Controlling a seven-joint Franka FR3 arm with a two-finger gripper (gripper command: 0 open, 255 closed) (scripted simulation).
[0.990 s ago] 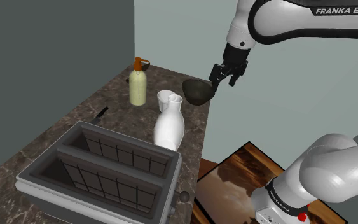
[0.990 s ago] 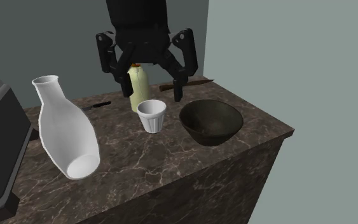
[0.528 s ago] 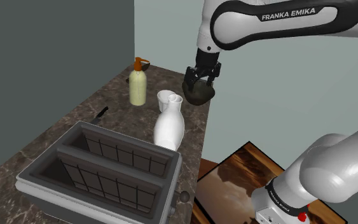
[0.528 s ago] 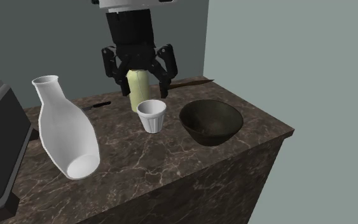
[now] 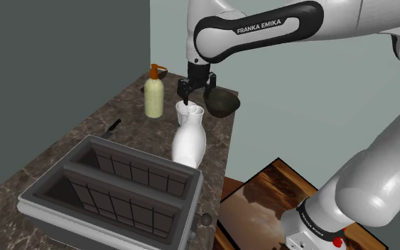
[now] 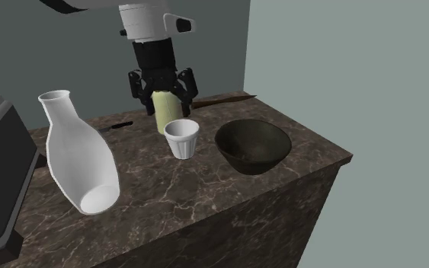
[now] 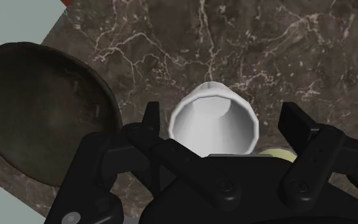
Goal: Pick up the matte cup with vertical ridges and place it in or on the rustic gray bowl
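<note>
my tool [image 6: 162, 93] hangs over the small pale cup [image 6: 180, 138] with its fingers spread apart, clamped on nothing. the cup stands upright on the marbled tabletop [image 6: 205, 194], a little left of centre in the second exterior view. the dark bowl [image 6: 244, 163] is just beside it to the right, not touching. i judge the cup light, stiff and thin-walled, likely brittle. its faintly ridged side should give some purchase, so i'd pinch it gently across the wall just under the rim, as the taper could let it slip. the only writing i can read is "franka emika" on my arm [image 5: 262, 26], upper middle of the shoulder view
</note>
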